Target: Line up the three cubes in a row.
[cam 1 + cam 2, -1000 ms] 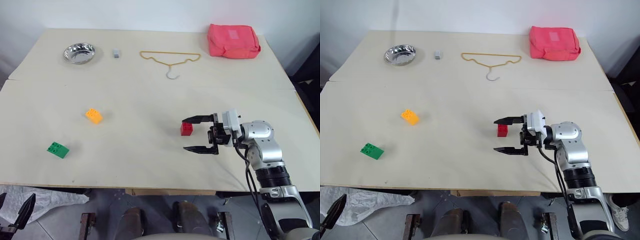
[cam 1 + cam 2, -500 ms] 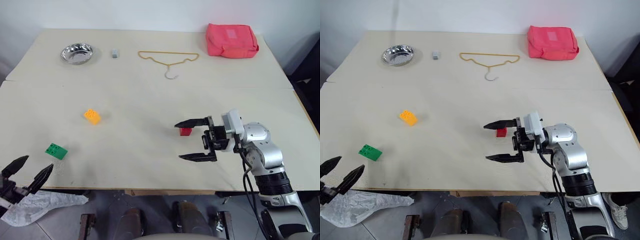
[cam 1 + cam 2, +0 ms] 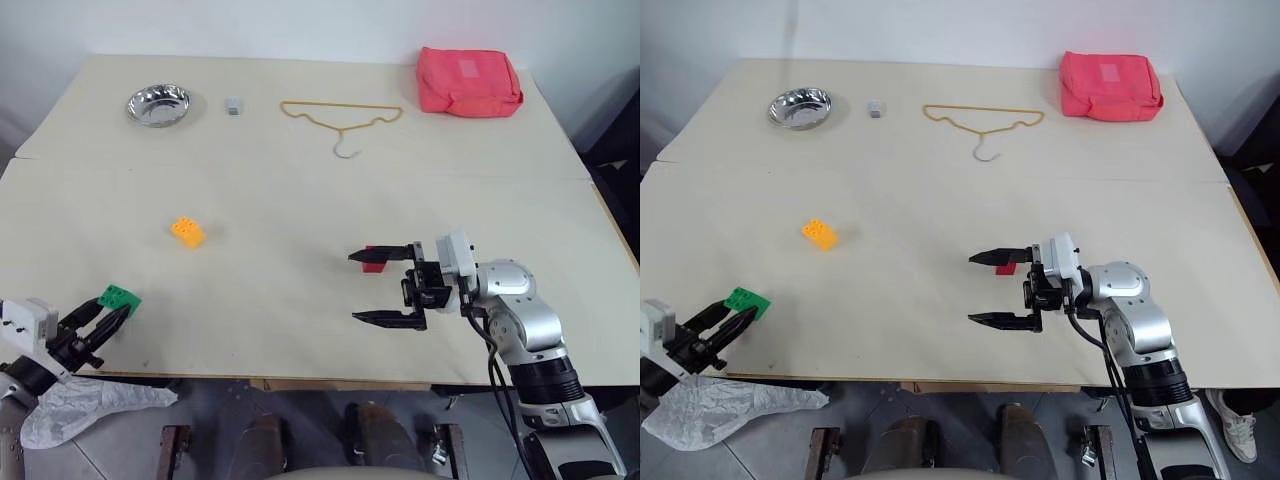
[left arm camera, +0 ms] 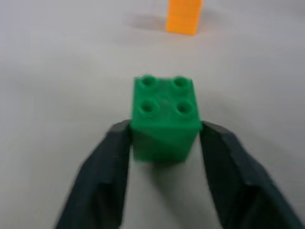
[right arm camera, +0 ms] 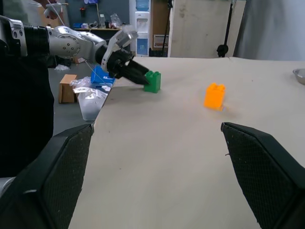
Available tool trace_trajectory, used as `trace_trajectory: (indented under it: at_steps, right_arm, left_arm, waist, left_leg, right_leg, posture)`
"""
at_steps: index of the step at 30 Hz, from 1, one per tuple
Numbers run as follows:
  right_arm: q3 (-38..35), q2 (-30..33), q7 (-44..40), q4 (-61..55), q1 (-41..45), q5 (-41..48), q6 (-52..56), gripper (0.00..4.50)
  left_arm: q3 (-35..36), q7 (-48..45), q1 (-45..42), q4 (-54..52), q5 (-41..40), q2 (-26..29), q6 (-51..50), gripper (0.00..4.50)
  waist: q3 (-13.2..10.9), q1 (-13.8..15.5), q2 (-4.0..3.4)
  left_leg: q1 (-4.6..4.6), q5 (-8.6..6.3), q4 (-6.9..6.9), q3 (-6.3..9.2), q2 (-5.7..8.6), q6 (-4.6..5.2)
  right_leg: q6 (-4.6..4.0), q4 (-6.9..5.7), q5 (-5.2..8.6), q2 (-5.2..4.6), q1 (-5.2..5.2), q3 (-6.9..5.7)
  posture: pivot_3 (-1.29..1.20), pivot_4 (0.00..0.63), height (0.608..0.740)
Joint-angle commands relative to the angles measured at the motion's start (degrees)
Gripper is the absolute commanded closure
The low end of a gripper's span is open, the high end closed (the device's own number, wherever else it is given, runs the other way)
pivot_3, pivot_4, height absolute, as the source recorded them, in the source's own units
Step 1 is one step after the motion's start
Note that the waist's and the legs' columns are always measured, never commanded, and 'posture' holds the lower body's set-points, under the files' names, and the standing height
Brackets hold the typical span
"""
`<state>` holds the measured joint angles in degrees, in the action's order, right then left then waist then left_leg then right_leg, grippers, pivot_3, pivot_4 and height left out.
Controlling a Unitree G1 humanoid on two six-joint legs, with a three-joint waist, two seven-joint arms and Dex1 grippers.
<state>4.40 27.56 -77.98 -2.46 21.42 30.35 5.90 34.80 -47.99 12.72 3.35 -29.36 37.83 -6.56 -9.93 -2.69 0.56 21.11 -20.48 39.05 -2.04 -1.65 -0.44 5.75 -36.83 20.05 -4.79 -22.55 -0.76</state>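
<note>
Cubes sit scattered: the green cube point(image 4: 164, 114), a glossy studded plastic brick at the bench point(image 3: 300, 190) near edge, has the left claw point(image 4: 164, 143) closing on its sides, apparently gripping. Orange cube point(image 3: 187, 232) lies beyond it; red cube point(image 3: 374, 262) sits well right, by the wide-open, empty right claw point(image 3: 382, 287). Next, I judge, carry green toward red

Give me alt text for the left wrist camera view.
A green studded cube sits on a pale table between the two black fingers of the left gripper, which flank its sides. An orange-yellow cube stands farther off.
</note>
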Motion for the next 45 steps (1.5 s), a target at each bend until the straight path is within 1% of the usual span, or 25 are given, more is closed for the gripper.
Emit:
trace_trajectory:
  at_steps: [1, 3, 4, 6, 8, 9, 11, 14, 16, 18, 20, 23, 26, 30, 35, 36, 38, 39, 40, 43, 44, 45]
  right_arm:
    - [-2.26, 2.03, 1.43, -3.81, -2.19, 0.12, -0.65, 0.00]
    - [-3.70, 3.36, 2.86, -5.65, -4.23, 1.10, 0.77, 0.00]
    - [-5.00, 4.19, 3.95, -6.82, -5.71, 1.71, 1.45, 0.00]
    - [-7.42, 5.54, 5.86, -8.59, -8.41, 2.30, 2.03, 0.00]
    - [-9.71, 6.48, 7.57, -9.18, -10.51, 1.86, 1.43, 0.00]
    - [-11.03, 6.83, 8.69, -9.34, -11.56, 1.61, 1.16, 0.00]
    - [-12.53, 7.17, 10.25, -9.47, -12.73, 1.21, 0.78, 0.00]
    - [-14.86, 7.62, 12.34, -10.07, -15.60, -0.05, -0.62, 0.00]
    - [-15.20, 7.58, 13.40, -11.47, -16.95, -0.03, -0.84, 0.00]
    - [-15.41, 7.36, 14.62, -12.88, -17.99, 0.20, -0.88, 0.00]
    - [-15.40, 7.35, 15.44, -13.68, -18.82, 0.19, -1.00, 0.00]
    - [-15.64, 7.39, 16.47, -14.65, -20.29, 0.25, -1.18, 0.00]
    - [-16.00, 7.52, 17.15, -15.00, -21.43, 0.27, -1.55, 0.00]
    - [-16.08, 7.63, 17.58, -14.99, -22.33, 0.40, -2.21, 0.00]
    - [-15.08, 7.58, 17.41, -13.87, -21.62, -0.05, -2.88, 0.00]
    - [-14.87, 7.60, 17.22, -13.66, -21.47, -0.01, -2.93, 0.00]
    - [-14.48, 7.58, 16.98, -13.17, -21.17, -0.05, -3.14, 0.00]
    - [-14.20, 7.52, 16.85, -12.85, -20.86, -0.06, -3.21, 0.00]
    - [-13.94, 7.45, 16.75, -12.55, -20.57, -0.08, -3.25, 0.00]
    - [-12.55, 7.16, 16.15, -11.26, -18.52, -0.24, -3.35, 0.00]
    - [-12.17, 7.08, 15.97, -10.79, -17.85, -0.34, -3.44, 0.00]
    - [-11.59, 6.88, 15.97, -10.18, -16.76, -0.45, -3.25, 0.00]
  left_arm:
    - [-1.88, -6.27, -1.72, -3.67, -2.39, 2.69, 0.77, 3.02]
    - [-5.44, -10.72, -3.88, -6.42, -2.30, 5.74, -0.39, 3.02]
    - [-8.48, -13.09, -6.66, -7.66, -2.14, 7.72, -1.52, 3.02]
    - [-14.78, -17.05, -13.73, -8.91, -1.67, 10.55, -3.67, 3.02]
    - [-22.06, -19.99, -23.36, -8.40, -1.13, 10.77, -6.81, 3.02]
    - [-26.59, -21.83, -29.19, -7.04, 0.15, 9.75, -7.97, 3.02]
    - [-32.62, -24.18, -37.06, -3.87, 2.62, 7.86, -8.50, 3.02]
    - [-43.52, -25.29, -51.73, 8.64, 10.73, -1.20, -5.76, 3.02]
    - [-47.63, -25.98, -57.41, 17.46, 15.37, -5.88, -1.50, 3.02]
    - [-49.52, -25.09, -61.74, 26.01, 18.68, -9.59, 2.36, 3.02]
    - [-49.99, -23.58, -65.39, 33.51, 20.82, -12.63, 5.55, 3.02]
    - [-50.26, -24.03, -68.68, 41.22, 22.96, -15.58, 10.15, 3.02]
    - [-49.63, -24.97, -70.29, 45.35, 24.01, -16.82, 12.89, 3.02]
    - [-49.02, -27.72, -70.92, 48.49, 24.36, -17.04, 15.49, 3.02]
    - [-48.04, -25.90, -72.35, 53.94, 26.31, -17.31, 17.85, 3.02]
    - [-47.85, -26.81, -72.45, 54.37, 26.17, -17.44, 17.50, 3.02]
    - [-47.29, -29.12, -72.18, 54.05, 25.39, -17.71, 18.13, 2.30]
    - [-46.99, -29.73, -72.01, 53.39, 25.06, -17.67, 17.73, 2.03]
    - [-46.60, -29.30, -72.01, 53.07, 25.01, -17.63, 17.87, 1.78]
    - [-45.12, -27.98, -71.81, 49.89, 25.07, -15.54, 19.05, 0.83]
    - [-44.35, -28.83, -71.40, 47.76, 24.07, -14.86, 18.01, 0.53]
    - [-43.08, -30.14, -70.02, 43.14, 22.08, -13.53, 16.29, 0.25]
  waist:
    - [0.00, 0.07, 0.00]
    - [0.00, 0.60, 0.00]
    - [0.00, 0.92, 0.00]
    - [-0.02, 1.71, -0.04]
    - [-0.03, 2.26, -0.07]
    - [-0.03, 2.33, -0.07]
    - [-0.03, 2.47, -0.07]
    - [-0.03, 2.66, -0.08]
    - [-0.04, 2.57, -0.05]
    - [-0.06, 2.21, -0.01]
    - [-0.08, 1.95, 0.01]
    - [-0.12, 2.08, 0.08]
    - [-0.12, 2.48, 0.08]
    - [-0.12, 2.66, 0.09]
    - [-0.12, 2.68, 0.09]
    - [-0.12, 2.68, 0.09]
    - [-0.13, 2.64, 0.09]
    - [-0.13, 2.61, 0.09]
    - [-0.13, 2.62, 0.09]
    - [-0.13, 2.48, 0.10]
    - [-0.13, 2.48, 0.10]
    - [-0.13, 2.49, 0.10]
  left_leg:
    - [0.00, 0.00, 0.00, -0.01, 0.01, 0.00]
    - [0.00, 0.00, 0.00, 0.00, 0.01, 0.00]
    - [0.01, 0.00, 0.00, 0.00, 0.01, 0.00]
    - [0.05, 0.02, 0.03, 0.09, 0.05, 0.01]
    - [0.04, 0.06, 0.04, 0.09, 0.11, 0.01]
    - [0.04, 0.08, 0.04, 0.10, 0.17, 0.05]
    - [0.05, 0.10, 0.05, 0.02, 0.22, 0.08]
    - [0.03, 0.11, 0.09, -0.25, 0.24, 0.12]
    - [0.10, 0.15, 0.18, -0.30, 0.42, 0.19]
    - [0.07, 0.15, 0.17, -0.45, 0.58, 0.27]
    - [0.08, 0.17, 0.15, -0.57, 0.60, 0.31]
    - [0.09, 0.21, 0.17, -0.56, 0.41, 0.35]
    - [0.09, 0.21, 0.19, -0.59, 0.40, 0.35]
    - [0.12, 0.22, 0.23, -0.58, 0.43, 0.38]
    - [0.13, 0.22, 0.31, -0.57, 0.45, 0.40]
    - [0.13, 0.23, 0.33, -0.57, 0.45, 0.40]
    - [0.13, 0.23, 0.40, -0.57, 0.45, 0.41]
    - [0.13, 0.22, 0.43, -0.57, 0.45, 0.41]
    - [0.13, 0.22, 0.44, -0.57, 0.44, 0.41]
    - [0.14, 0.22, 0.50, -0.57, 0.43, 0.42]
    - [0.14, 0.22, 0.52, -0.56, 0.42, 0.42]
    - [0.14, 0.22, 0.53, -0.55, 0.41, 0.41]
  right_leg:
    - [0.00, 0.00, 0.00, -0.01, 0.00, 0.01]
    - [0.00, -0.01, 0.00, -0.01, 0.00, -0.01]
    - [0.00, 0.01, 0.00, -0.01, 0.00, -0.02]
    - [0.00, 0.01, 0.00, -0.06, 0.04, -0.09]
    - [0.00, 0.05, 0.00, -0.10, 0.07, -0.10]
    - [0.01, 0.01, -0.01, -0.12, 0.11, -0.12]
    - [0.06, -0.04, -0.03, -0.10, 0.08, -0.16]
    - [0.18, -0.10, -0.10, 0.31, -0.01, -0.35]
    - [0.26, -0.10, -0.13, 0.47, -0.04, -0.41]
    - [0.33, -0.10, -0.17, 0.42, -0.08, -0.24]
    - [0.37, -0.11, -0.18, 0.41, -0.18, -0.15]
    - [0.38, -0.18, -0.19, 0.36, -0.21, -0.17]
    - [0.43, -0.17, -0.22, 0.35, -0.21, -0.13]
    - [0.46, -0.16, -0.23, 0.32, -0.21, -0.14]
    - [0.49, -0.17, -0.25, 0.30, -0.18, -0.15]
    - [0.50, -0.18, -0.26, 0.30, -0.17, -0.15]
    - [0.51, -0.23, -0.26, 0.30, -0.15, -0.15]
    - [0.52, -0.25, -0.26, 0.31, -0.15, -0.14]
    - [0.52, -0.26, -0.26, 0.31, -0.15, -0.14]
    - [0.52, -0.30, -0.26, 0.31, -0.15, -0.13]
    - [0.52, -0.32, -0.26, 0.31, -0.16, -0.13]
    - [0.51, -0.33, -0.26, 0.31, -0.16, -0.14]
  posture:
    - [0.00, 0.150, 0.740]
    - [0.00, 0.150, 0.740]
    - [0.00, 0.150, 0.740]
    - [0.00, 0.150, 0.740]
    - [0.00, 0.150, 0.740]
    - [0.00, 0.150, 0.740]
    - [0.00, 0.150, 0.740]
    - [0.00, 0.150, 0.740]
    - [0.00, 0.150, 0.740]
    - [0.00, 0.150, 0.740]
    - [0.00, 0.150, 0.740]
    - [0.00, 0.150, 0.740]
    - [0.00, 0.150, 0.740]
    - [0.00, 0.150, 0.740]
    - [0.00, 0.150, 0.740]
    - [0.00, 0.150, 0.740]
    - [0.00, 0.150, 0.740]
    - [0.00, 0.150, 0.740]
    - [0.00, 0.150, 0.740]
    - [0.00, 0.150, 0.740]
    - [0.00, 0.150, 0.740]
    - [0.00, 0.150, 0.740]
